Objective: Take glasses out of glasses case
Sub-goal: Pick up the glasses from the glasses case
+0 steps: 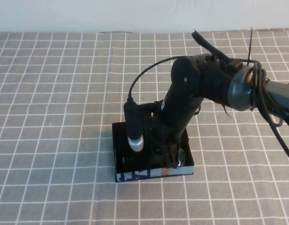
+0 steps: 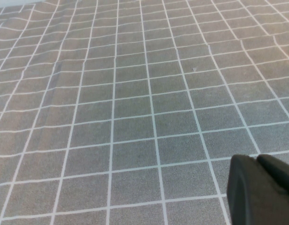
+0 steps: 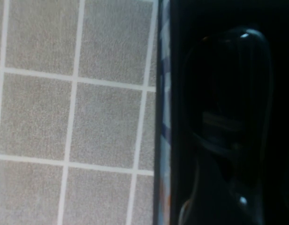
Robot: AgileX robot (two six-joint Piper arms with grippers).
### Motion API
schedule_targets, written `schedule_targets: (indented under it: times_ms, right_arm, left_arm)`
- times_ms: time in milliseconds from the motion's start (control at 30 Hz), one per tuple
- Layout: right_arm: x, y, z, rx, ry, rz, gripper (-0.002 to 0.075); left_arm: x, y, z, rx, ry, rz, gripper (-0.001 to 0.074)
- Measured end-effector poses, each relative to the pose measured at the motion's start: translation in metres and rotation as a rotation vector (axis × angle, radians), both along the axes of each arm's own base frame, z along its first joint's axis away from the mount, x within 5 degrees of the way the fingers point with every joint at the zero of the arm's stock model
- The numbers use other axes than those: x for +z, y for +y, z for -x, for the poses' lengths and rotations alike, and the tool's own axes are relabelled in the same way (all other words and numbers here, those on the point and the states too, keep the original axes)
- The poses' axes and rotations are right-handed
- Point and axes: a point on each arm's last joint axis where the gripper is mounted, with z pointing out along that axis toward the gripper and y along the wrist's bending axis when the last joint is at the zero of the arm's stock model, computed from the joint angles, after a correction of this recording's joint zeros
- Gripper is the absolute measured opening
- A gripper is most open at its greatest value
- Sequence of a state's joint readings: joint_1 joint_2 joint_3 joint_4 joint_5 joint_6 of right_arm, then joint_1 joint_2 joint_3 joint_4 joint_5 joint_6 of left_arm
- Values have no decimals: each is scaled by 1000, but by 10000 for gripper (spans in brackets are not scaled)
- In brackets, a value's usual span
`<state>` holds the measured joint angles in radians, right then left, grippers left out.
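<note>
I have the right claw (image 1: 171, 158) plunged down into the glasses case (image 1: 135, 175), at the end of the case on my right side. From the high view the arm hides its tips, and the right wrist camera shows only black gloss, so I cannot tell whether it is spread, pressed together, or already pinching the frame.

My main worry is the case lifting along with the glasses (image 3: 229, 98). It is a light, shallow box sitting loose on the table (image 1: 50, 93), and nothing pins it down; if the claw catches a wall along with the frame, or the frame wedges against the walls, an upward pull could drag the whole box. A second risk, as I judge it, is a slip: the plastic looks smooth and shiny, and a grip on a lens edge rather than the rim could let it drop back or tilt.

The case is open with a black inside, and the glasses lie in it directly under the claw, one dark rounded lens showing close to the printed front wall.

The left claw (image 2: 264, 187) hangs well away over bare checked cloth, its fingers pressed together and holding nothing.
</note>
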<state>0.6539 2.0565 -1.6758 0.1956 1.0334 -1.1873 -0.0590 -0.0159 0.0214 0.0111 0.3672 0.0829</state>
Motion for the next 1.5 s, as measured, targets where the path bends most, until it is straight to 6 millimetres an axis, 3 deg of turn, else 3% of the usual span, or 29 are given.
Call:
schedule_targets:
  times_ms: [600, 767, 967, 1133, 1267, 1400, 1500]
  right_arm:
    - [-18, 1, -4, 22, 16, 35, 286]
    - [-23, 1, -5, 28, 12, 55, 220]
    - [-23, 1, -5, 29, 10, 56, 72]
    - [-7, -2, -3, 17, -18, 41, 62]
    - [28, -9, 4, -71, -46, 4, 62]
    - [65, -24, 19, -329, -13, -33, 61]
    - [77, -45, 28, -627, 64, -73, 61]
  left_arm:
    - [0, 0, 0, 0, 0, 0, -4]
    - [0, 0, 0, 0, 0, 0, -4]
    - [0, 0, 0, 0, 0, 0, -4]
    - [0, 0, 0, 0, 0, 0, -4]
    - [0, 0, 0, 0, 0, 0, -4]
    - [0, 0, 0, 0, 0, 0, -4]
    - [0, 0, 0, 0, 0, 0, -4]
